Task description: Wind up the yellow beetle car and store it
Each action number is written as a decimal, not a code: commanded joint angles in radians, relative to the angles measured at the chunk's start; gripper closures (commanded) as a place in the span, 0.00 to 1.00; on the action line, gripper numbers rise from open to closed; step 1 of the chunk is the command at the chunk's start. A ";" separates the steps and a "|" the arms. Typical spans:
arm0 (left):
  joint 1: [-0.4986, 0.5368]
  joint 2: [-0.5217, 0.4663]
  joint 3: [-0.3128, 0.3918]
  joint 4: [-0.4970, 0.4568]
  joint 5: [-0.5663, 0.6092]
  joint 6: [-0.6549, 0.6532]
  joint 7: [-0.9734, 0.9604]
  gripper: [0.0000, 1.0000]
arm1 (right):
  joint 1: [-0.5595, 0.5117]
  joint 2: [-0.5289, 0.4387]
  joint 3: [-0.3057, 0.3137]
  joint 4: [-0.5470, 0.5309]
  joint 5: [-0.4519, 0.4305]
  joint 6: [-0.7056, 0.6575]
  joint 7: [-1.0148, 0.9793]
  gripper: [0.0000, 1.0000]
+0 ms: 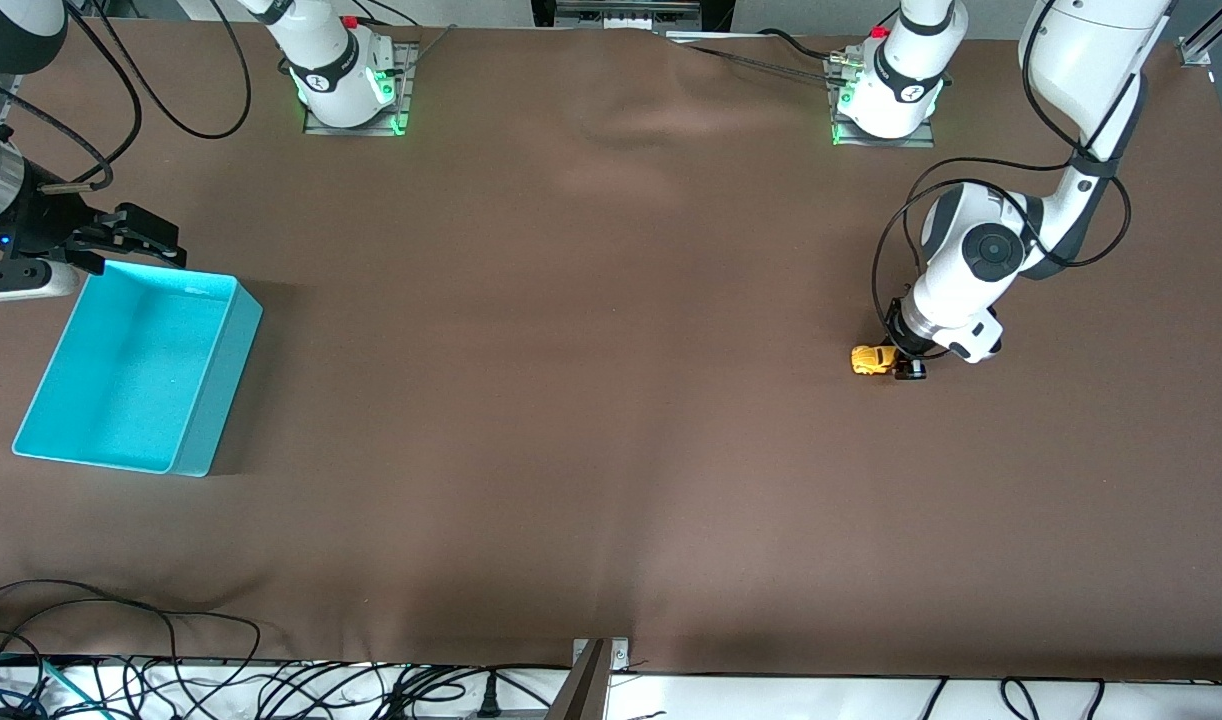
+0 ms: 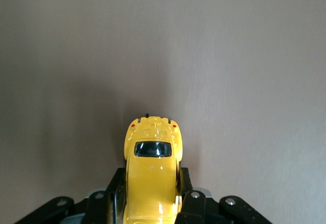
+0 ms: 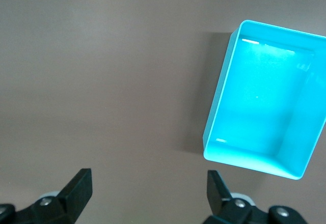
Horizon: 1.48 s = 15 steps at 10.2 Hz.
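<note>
The yellow beetle car point(image 1: 873, 360) sits on the brown table toward the left arm's end. My left gripper point(image 1: 901, 362) is down at the table, its black fingers point(image 2: 116, 191) closed against both sides of the car point(image 2: 152, 175), whose rounded end sticks out past the fingertips. The turquoise bin point(image 1: 211, 400) stands empty at the right arm's end of the table; it also shows in the right wrist view point(image 3: 219, 107). My right gripper point(image 1: 136, 240) hangs open and empty above the bin's rim that is farthest from the front camera, jaws wide apart point(image 3: 147, 188).
The brown cloth point(image 1: 591, 350) covers the whole table. Cables point(image 1: 171, 670) lie along the table edge nearest the front camera. The arm bases point(image 1: 351, 90) stand at the table edge farthest from the front camera.
</note>
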<state>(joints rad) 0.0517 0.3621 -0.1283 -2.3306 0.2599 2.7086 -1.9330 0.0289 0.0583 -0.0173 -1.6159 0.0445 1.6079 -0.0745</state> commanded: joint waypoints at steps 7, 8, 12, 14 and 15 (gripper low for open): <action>0.028 0.110 0.150 0.076 0.168 0.013 -0.029 1.00 | 0.002 -0.005 0.002 0.001 -0.002 0.003 0.010 0.00; 0.040 0.110 0.148 0.082 0.179 0.013 -0.018 1.00 | 0.002 -0.005 0.002 0.001 -0.002 0.003 0.009 0.00; 0.039 0.110 0.148 0.083 0.180 0.013 0.032 1.00 | 0.002 -0.005 0.002 0.001 -0.002 0.003 0.009 0.00; 0.039 0.110 0.147 0.083 0.180 0.013 0.058 1.00 | 0.002 -0.005 0.002 0.001 -0.002 0.003 0.010 0.00; 0.039 0.110 0.147 0.083 0.179 0.013 0.057 1.00 | 0.000 -0.005 0.002 0.001 -0.002 0.003 0.009 0.00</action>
<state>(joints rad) 0.0791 0.3766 0.0130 -2.3047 0.3968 2.6884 -1.8910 0.0289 0.0583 -0.0173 -1.6159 0.0445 1.6080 -0.0745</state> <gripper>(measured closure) 0.551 0.000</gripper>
